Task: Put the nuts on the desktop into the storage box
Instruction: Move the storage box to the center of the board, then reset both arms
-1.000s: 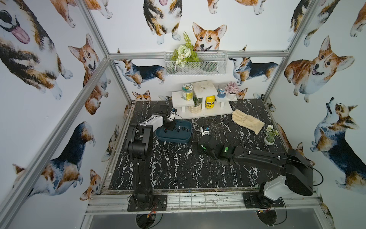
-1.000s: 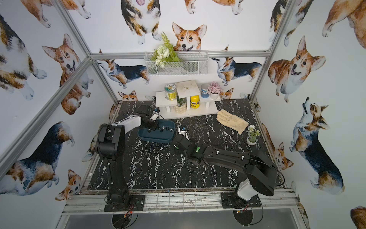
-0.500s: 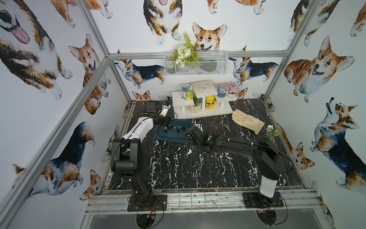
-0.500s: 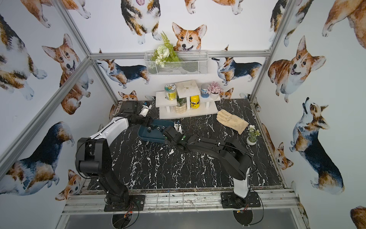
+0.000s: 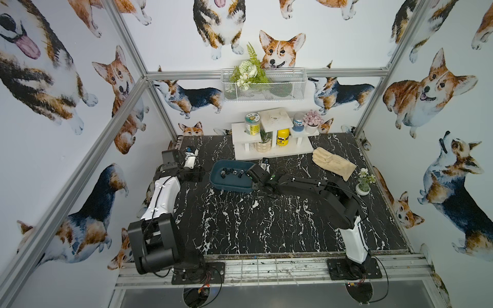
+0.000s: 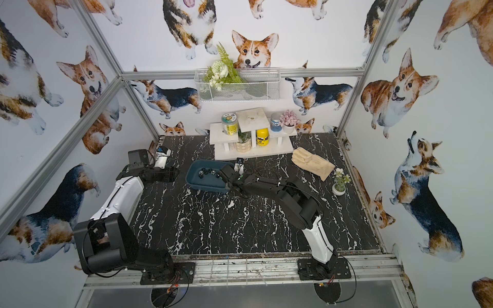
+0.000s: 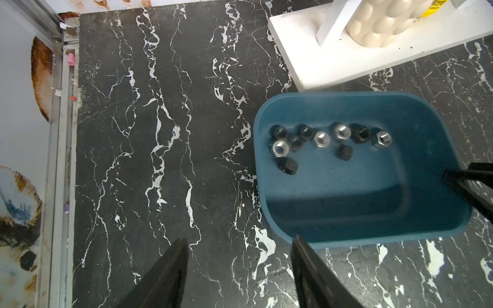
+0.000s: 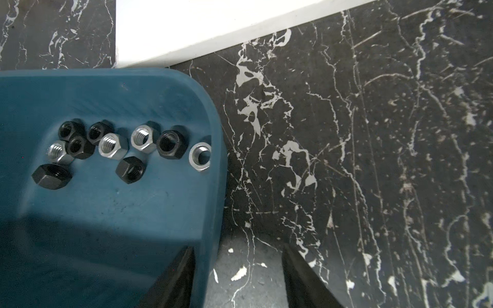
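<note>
At the left, the left claw (image 7: 240, 238) hangs released over the bare worktop (image 7: 160, 160). Its two black tapered fingers (image 7: 173, 266) are spread, with only the matt black surface and its white marble-like veins between them. In both top views it sits just left of the box, apart from it. The box (image 7: 346, 192) is a shallow tray of dark teal plastic with rounded corners, low smooth walls and a faintly scuffed floor. It stands on the worktop close in front of the shelf stand's base. Ten small hexagonal metal nuts (image 7: 321, 138) lie inside it in a loose row along the wall nearest the stand. Six are black and four bright silver, threads show in their bores, and several touch one another. The right claw (image 8: 237, 246) is at the box's right end, also released. Its fingers are parted wide astride that wall, one tip over the inside and the other over the worktop outside; whether the inner tip touches the wall I cannot tell. Behind stands the white tiered shelf stand (image 5: 280, 154), flat boards on square legs, carrying jars, a yellow tub, a bumpy cream pot with a green plant and a pot of pink flowers. Above it on the back wall, a white wire mesh basket (image 5: 280, 90) holds artificial flowers and fern leaves. Further right a cream glove (image 5: 333, 162) lies flat on the worktop. Near the right edge stands a small round white pot (image 5: 362, 188) of white flowers.
</note>
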Available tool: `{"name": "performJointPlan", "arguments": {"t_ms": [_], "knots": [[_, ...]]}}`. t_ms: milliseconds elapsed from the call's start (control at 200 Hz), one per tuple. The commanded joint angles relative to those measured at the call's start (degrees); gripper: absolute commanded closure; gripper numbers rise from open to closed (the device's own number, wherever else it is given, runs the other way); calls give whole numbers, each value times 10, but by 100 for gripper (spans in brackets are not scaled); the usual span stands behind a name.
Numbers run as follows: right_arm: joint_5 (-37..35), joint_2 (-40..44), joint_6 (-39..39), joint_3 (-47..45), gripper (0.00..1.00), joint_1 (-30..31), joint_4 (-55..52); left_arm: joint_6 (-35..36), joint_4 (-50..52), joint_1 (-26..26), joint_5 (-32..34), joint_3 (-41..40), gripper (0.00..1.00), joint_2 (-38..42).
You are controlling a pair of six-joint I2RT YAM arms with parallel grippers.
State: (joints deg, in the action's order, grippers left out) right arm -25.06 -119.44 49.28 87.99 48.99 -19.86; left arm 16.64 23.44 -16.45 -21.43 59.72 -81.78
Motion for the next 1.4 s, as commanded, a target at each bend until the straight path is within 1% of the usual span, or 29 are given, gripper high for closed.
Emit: {"name": "performJointPlan", "arguments": {"t_ms": [0, 145, 295, 355, 415, 531, 576, 611, 651, 711, 741, 806, 831, 916, 936, 966, 996, 1016, 1041, 1061, 1101, 1141, 1171, 1221, 1241, 1311, 1346, 1396], "knots": [[-19, 9, 1, -12, 48, -2, -71, 7, -23, -6, -5, -13, 33, 14], [-29, 61, -9, -84, 57, -4, -85, 11, -36, -7, -1, -29, 33, 23], [-21, 141, -3, -184, 58, -4, -101, 11, -54, -7, 3, -46, 33, 24], [-12, 180, 5, -236, 59, -4, -102, -6, -72, -7, -2, -57, 33, 22], [-1, 220, 16, -281, 59, -4, -102, -23, -95, -5, -24, -74, 33, 20], [0, 302, 43, -356, 58, -4, -115, -51, -154, 19, -32, -107, 32, 14], [-7, 336, 45, -373, 54, -3, -119, -55, -176, 33, -22, -117, 28, 10], [-11, 363, 39, -383, 47, -4, -117, -60, -196, 44, -12, -126, 26, 8], [-17, 395, 22, -391, 38, -4, -110, -65, -221, 58, -11, -140, 20, 6], [-32, 437, -15, -397, 18, -4, -93, -76, -269, 83, 7, -161, 8, 5], [-43, 457, -34, -397, 11, -3, -87, -83, -298, 95, 17, -174, 1, 4], [-68, 496, -93, -398, 2, -4, -66, -104, -369, 113, 42, -221, 0, 1], [-85, 508, -116, -399, 0, -4, -57, -112, -399, 116, 47, -236, 0, -1], [-162, 547, -203, -419, 0, -6, -7, -129, -517, 125, 75, -293, 0, -5], [-184, 549, -227, -429, 0, -8, 15, -130, -549, 126, 80, -306, 0, -6], [-210, 579, -263, -452, 0, -15, 56, -129, -601, 129, 91, -330, 0, -8], [-222, 594, -309, -477, 0, -25, 101, -129, -659, 131, 106, -356, 0, -12], [-223, 605, -342, -493, 0, -33, 135, -135, -670, 133, 115, -363, 0, -11], [-220, 617, -381, -516, 0, -47, 178, -137, -691, 134, 121, -370, 0, -10], [-216, 626, -405, -533, 0, -62, 209, -142, -727, 134, 123, -380, 0, -11], [-195, 647, -433, -564, 0, -100, 261, -163, -772, 133, 135, -396, 0, -15], [-145, 665, -450, -599, 0, -155, 311, -167, -822, 134, 139, -409, 0, -25], [-100, 678, -462, -628, 0, -194, 354, -162, -831, 141, 145, -413, 0, -37], [-44, 692, -477, -688, 0, -255, 454, -160, -887, 145, 160, -427, 0, -68], [-23, 695, -486, -713, 0, -275, 496, -160, -892, 148, 166, -435, 0, -68], [60, 686, -522, -789, 0, -339, 628, -162, -957, 151, 170, -457, 0, -83], [103, 671, -536, -811, 0, -364, 671, -165, -940, 150, 172, -459, 0, -76], [128, 637, -529, -822, 0, -393, 707, -163, -952, 149, 168, -456, 0, -83]]}}
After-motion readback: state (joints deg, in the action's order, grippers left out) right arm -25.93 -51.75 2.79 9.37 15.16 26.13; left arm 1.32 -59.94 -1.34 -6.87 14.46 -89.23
